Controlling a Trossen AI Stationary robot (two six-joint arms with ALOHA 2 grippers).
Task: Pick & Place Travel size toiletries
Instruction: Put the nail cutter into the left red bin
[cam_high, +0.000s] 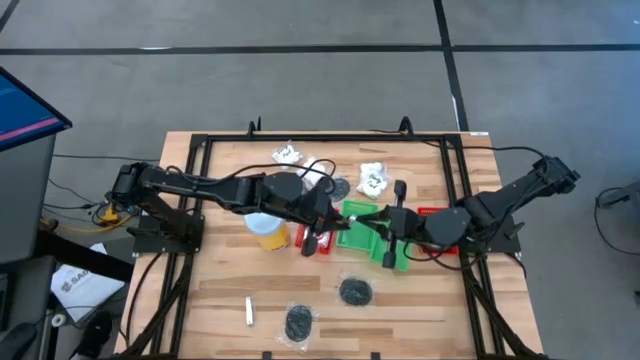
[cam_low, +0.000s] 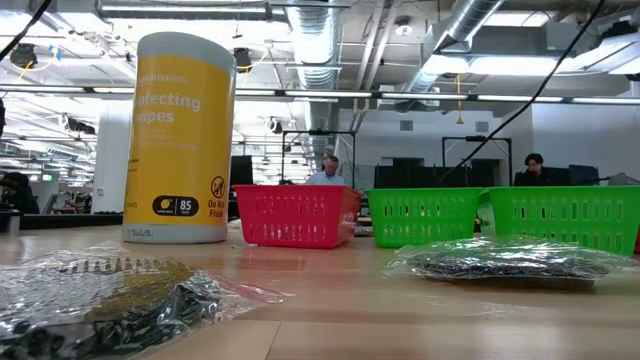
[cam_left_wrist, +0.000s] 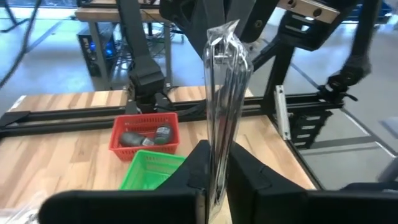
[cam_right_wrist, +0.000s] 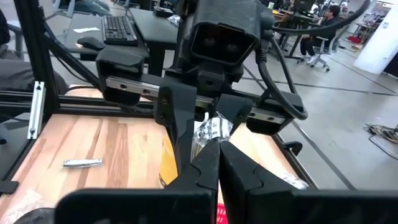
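Both grippers meet above the green bins at mid-table, on one clear crinkly packet with silvery contents. My left gripper comes from the left and my right gripper from the right; both are shut on the packet. On the table lie three white lumpy packets, three bagged dark discs and a short silvery tube. The low view shows two of the bagged discs flat on the wood and no gripper. My left gripper pinches the packet's near end between its two fingers, and the packet runs straight out past the fingertips, lifted clear of the table. My right gripper, opposite it, has its shut fingertips on the packet's other end; my own fingers hide the contact.
A yellow cup with a white lid stands left of a red bin. Another red bin holds dark grey items, with a green bin beside it. A black frame runs round the table. Bare wood lies near the front edge.
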